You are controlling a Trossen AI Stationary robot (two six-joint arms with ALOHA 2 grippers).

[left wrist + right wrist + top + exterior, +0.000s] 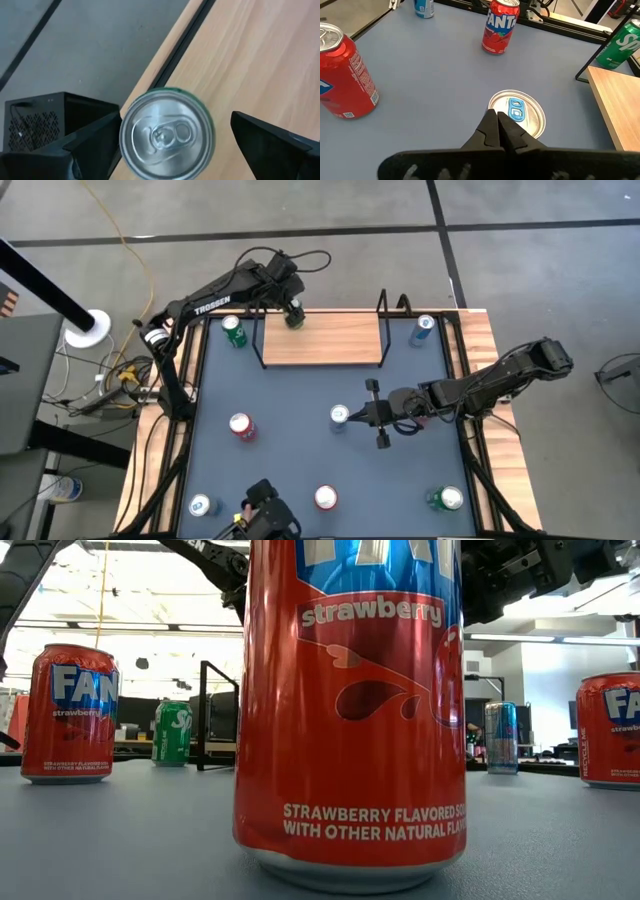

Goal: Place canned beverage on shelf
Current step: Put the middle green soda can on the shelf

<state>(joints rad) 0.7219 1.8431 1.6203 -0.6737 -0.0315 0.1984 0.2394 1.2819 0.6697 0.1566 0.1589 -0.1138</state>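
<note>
Left wrist view: green can [167, 132] on shelf [250, 60], between spread left claw [175, 145].

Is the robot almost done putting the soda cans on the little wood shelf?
Not yet. One green can stands on the shelf, with the open left gripper around it. The right gripper is shut above a silver can on the table. Other cans wait, like the strawberry Fanta.
</note>
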